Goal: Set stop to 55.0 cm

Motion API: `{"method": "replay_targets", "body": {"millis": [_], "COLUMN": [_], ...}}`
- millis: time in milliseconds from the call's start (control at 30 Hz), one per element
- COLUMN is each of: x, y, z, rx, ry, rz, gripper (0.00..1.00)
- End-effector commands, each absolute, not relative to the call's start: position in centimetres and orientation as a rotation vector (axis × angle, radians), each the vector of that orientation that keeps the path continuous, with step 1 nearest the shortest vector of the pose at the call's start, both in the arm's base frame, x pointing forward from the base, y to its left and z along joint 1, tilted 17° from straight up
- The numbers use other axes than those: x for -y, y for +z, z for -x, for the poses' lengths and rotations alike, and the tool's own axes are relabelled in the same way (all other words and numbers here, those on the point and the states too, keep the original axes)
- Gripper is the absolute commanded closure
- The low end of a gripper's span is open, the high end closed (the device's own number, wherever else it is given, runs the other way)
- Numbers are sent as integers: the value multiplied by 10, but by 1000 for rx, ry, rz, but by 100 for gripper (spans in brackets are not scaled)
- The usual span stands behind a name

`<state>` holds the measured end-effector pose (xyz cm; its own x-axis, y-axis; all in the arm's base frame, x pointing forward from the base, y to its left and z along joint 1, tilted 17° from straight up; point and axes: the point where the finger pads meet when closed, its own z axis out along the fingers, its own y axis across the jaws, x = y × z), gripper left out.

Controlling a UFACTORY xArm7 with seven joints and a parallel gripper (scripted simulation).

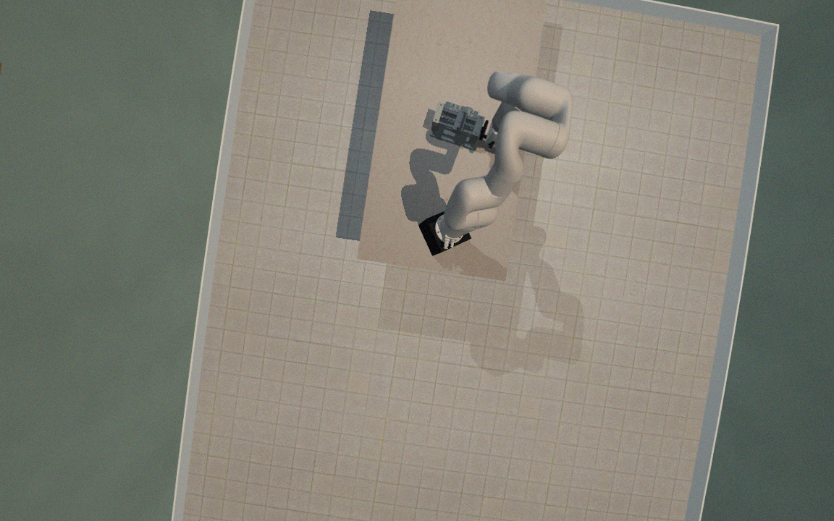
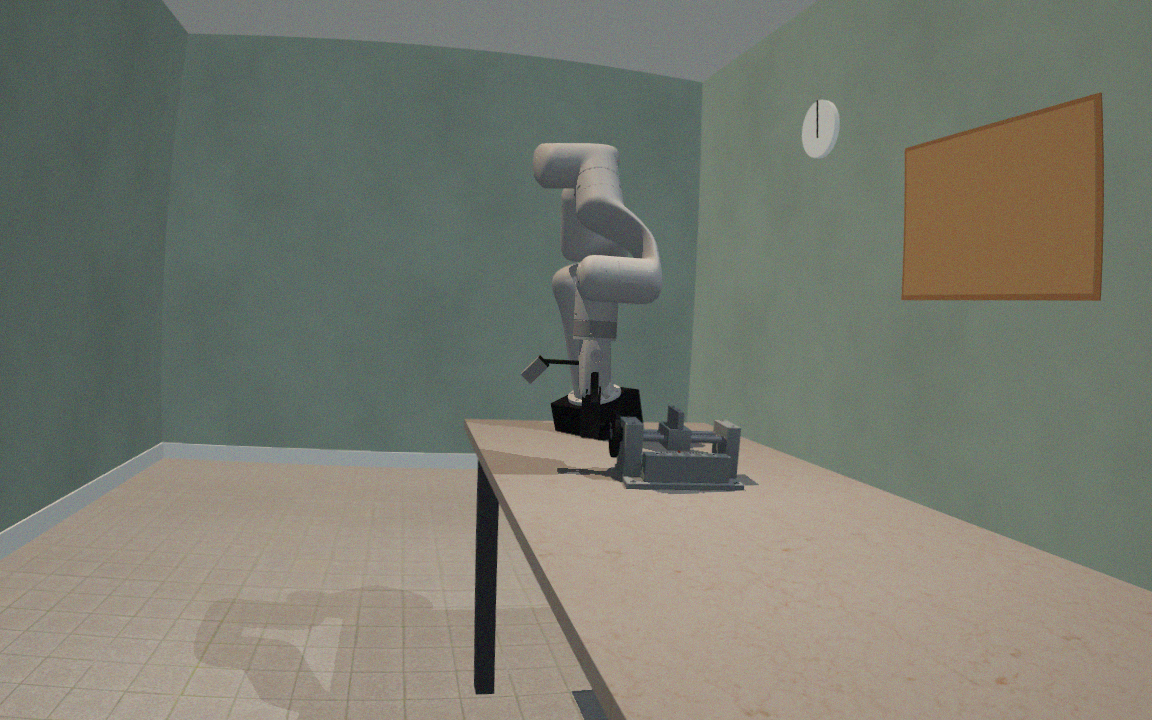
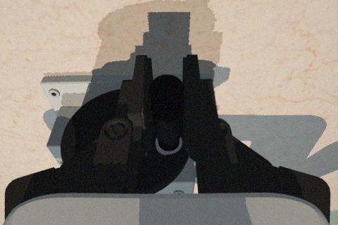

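A grey stop fixture [image 2: 684, 449] with a screw and a sliding block stands on the table; it also shows from above [image 1: 455, 124] and in the wrist view [image 3: 61, 94]. A black handwheel sits at its end [image 2: 616, 438]. My gripper [image 3: 167, 75] points down at the wheel's side and is shut on the handwheel's dark crank knob [image 3: 166, 110], which sits between the two fingers. In the side view the gripper [image 2: 593, 394] is just above the wheel. The stop's reading is too small to see.
The table's near-left edge [image 2: 517, 528] runs close to the fixture. The arm's black base [image 2: 596, 413] stands behind the fixture. A grey strip [image 1: 363, 126] lies along the table's far side.
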<state>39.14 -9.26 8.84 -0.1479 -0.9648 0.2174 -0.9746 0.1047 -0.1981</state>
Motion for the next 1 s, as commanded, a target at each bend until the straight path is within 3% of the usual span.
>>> {"method": "replay_targets", "body": {"millis": [0,967], "x": [91,92], "y": [97,113], "z": [-394,-428], "rx": [2311,2311], "ry": [462,462], "rz": [-2030,-2030], "gripper": [94,94]}}
